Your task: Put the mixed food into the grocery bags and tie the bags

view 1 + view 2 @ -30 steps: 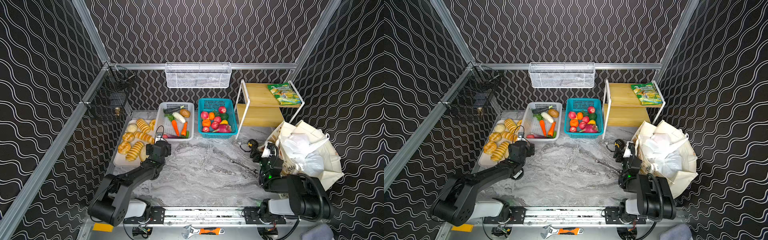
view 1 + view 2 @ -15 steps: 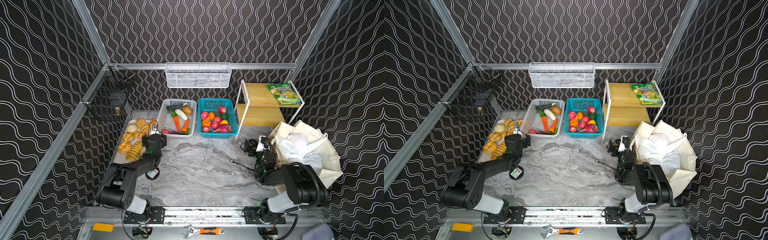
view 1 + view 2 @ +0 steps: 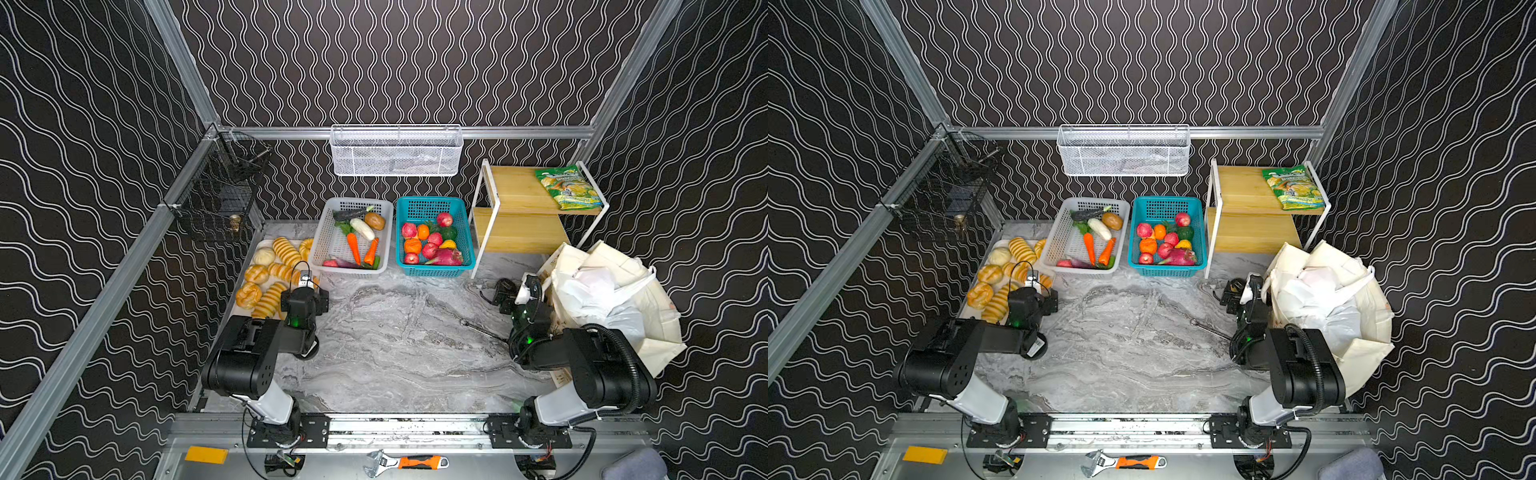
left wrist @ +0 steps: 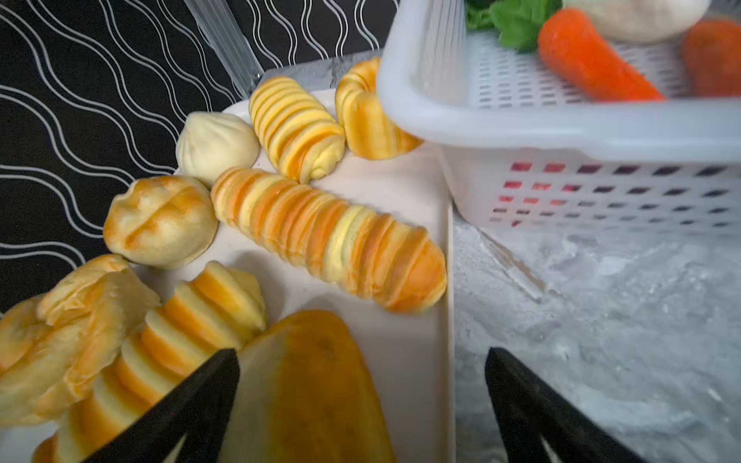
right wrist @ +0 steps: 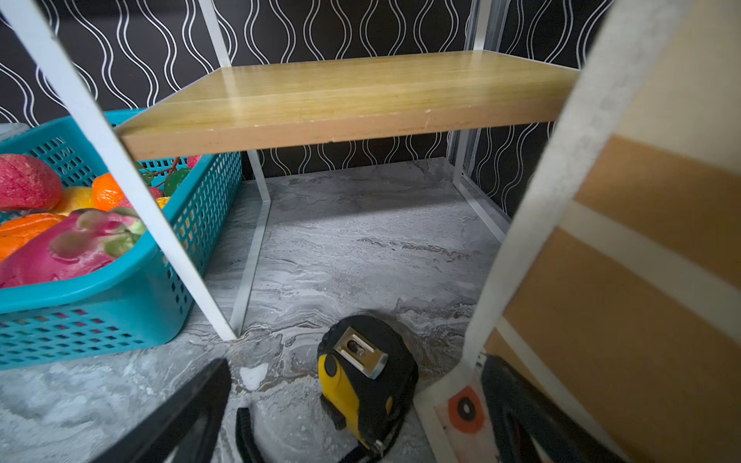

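While the left end effector (image 4: 361, 352) hung wide open and empty over the edge of the tray (image 4: 405, 192), one finger above a loaf (image 4: 304, 385), the white basket (image 3: 322, 237) and teal basket (image 3: 430, 272) stood further right, then the shelf (image 3: 519, 191). Near the shelf's foot the right end effector (image 5: 356, 362) also gaped, holding nothing, above a tape measure (image 5: 361, 381) on the surface (image 3: 395, 332). Just beside it, at far right, stood the tote (image 3: 660, 307), the plastic bag (image 3: 594, 295) bulging from its mouth.
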### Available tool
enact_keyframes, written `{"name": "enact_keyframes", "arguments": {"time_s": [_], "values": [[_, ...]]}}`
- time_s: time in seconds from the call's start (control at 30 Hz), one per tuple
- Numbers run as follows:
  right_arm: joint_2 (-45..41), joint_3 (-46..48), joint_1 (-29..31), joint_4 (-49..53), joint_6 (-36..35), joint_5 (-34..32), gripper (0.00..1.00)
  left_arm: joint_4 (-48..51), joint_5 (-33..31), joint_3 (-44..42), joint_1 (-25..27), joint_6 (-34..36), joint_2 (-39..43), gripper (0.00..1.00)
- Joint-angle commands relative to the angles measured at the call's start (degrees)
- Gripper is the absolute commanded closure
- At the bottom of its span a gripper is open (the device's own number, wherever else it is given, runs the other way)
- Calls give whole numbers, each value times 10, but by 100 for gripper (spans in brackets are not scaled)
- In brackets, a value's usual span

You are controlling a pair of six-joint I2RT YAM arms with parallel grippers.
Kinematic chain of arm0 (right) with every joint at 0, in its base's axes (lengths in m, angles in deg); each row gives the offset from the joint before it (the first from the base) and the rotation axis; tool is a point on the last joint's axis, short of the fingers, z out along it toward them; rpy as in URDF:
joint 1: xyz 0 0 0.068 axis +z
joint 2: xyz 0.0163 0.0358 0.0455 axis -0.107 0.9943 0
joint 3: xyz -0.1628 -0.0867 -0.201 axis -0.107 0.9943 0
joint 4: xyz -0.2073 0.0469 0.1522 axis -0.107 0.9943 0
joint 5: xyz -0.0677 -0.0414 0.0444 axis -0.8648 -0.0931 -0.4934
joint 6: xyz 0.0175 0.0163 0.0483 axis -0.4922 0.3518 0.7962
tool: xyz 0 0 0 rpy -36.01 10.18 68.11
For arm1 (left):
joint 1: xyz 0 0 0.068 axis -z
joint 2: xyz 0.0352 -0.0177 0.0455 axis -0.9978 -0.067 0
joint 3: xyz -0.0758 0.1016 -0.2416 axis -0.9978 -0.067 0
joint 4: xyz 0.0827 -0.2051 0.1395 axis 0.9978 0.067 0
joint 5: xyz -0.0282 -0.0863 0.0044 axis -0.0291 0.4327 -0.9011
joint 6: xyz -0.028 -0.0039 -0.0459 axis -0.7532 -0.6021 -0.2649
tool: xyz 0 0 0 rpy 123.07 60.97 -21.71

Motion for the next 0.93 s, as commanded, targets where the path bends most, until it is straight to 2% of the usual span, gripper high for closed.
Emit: {"name": "enact_keyframes", "arguments": {"time_s": [0.0, 0.07, 0.2, 0.23, 0.27, 0.3, 0.33, 0.37, 0.4, 0.47, 0.9], "values": [[1, -2, 0, -11, 8, -9, 0, -154, 37, -37, -3, 8, -26, 1], [0, -3, 0, -10, 8, -9, 0, -126, 42, -38, -3, 0, -11, 2], [1, -2, 1, -10, 8, -9, 0, -134, 45, -35, -3, 3, -20, 1], [1, -2, 0, -11, 8, -10, 0, -142, 65, -33, -3, 19, -25, 2], [1, -2, 0, -11, 8, -9, 0, -118, 123, -25, -2, 42, -20, 4], [1, -2, 0, -11, 8, -9, 0, -100, 141, -20, 5, 53, -17, 5], [1, -2, 1, -11, 8, -9, 0, -117, 131, -25, 5, 48, -21, 6], [1, -2, 0, -12, 8, -9, 0, -121, 91, -22, 5, 39, -24, 5], [1, -2, 0, -11, 8, -10, 0, -95, 70, -12, 5, 27, -21, 4], [1, -2, 1, -11, 8, -10, 0, -91, 60, -8, 1, 18, -23, 1], [1, -2, 0, -11, 8, -9, 0, -97, 51, -11, 1, 18, -23, 1]]}}
